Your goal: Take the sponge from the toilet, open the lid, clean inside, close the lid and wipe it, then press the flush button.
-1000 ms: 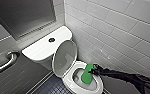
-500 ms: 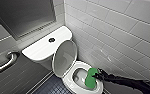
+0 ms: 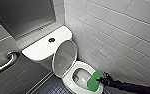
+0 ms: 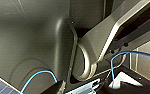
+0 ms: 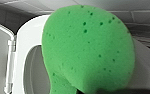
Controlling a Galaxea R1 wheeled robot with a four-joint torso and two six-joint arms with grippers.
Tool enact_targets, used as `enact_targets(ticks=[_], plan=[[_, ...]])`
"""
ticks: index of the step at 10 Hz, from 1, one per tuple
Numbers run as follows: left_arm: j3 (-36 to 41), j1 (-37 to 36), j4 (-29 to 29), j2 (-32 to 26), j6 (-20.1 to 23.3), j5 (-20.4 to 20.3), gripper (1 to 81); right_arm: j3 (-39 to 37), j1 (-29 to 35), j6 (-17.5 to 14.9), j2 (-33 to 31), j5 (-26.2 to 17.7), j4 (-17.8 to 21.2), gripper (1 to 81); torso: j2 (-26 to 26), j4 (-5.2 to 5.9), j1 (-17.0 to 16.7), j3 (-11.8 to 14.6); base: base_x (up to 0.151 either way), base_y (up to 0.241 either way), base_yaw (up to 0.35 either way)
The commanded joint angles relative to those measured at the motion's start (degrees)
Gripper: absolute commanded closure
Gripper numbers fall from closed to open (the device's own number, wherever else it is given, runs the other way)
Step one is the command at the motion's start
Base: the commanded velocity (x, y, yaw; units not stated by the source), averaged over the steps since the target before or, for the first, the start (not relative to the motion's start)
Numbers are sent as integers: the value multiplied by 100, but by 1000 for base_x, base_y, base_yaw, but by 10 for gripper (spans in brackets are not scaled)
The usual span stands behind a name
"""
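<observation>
The sponge sits at the near right rim of the toilet, partly over the open bowl; the right hand is clamped on its edge; the lid stands raised against the tank; the flush button sits on the tank top; white tiled wall beside.

The head view looks steeply down on the toilet; the right wrist view, very near the sponge, seemingly shares the bowl rim.
</observation>
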Motion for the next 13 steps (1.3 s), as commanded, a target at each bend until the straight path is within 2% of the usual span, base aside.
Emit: enact_targets(ticks=[1, 7, 11, 13], plan=[[175, 203, 41, 11, 118, 453, 10, 813, 33, 126, -725, -3, 195, 811, 0, 0, 0, 0, 0, 0, 0], [175, 212, 50, 90, 180, 427, 10, 1403, -1162, 118, -1006, 771, 125, 811, -2, 0, 0, 0, 0, 0, 0], [175, 212, 50, 161, 277, 427, 10, 1956, -1629, 82, -1147, 982, 116, 811, -2, 0, 0, 0, 0, 0, 0], [175, 212, 50, 144, 277, 427, 10, 2386, -1823, 65, -1410, 1113, 107, 811, -5, 0, 0, 0, 0, 0, 0]])
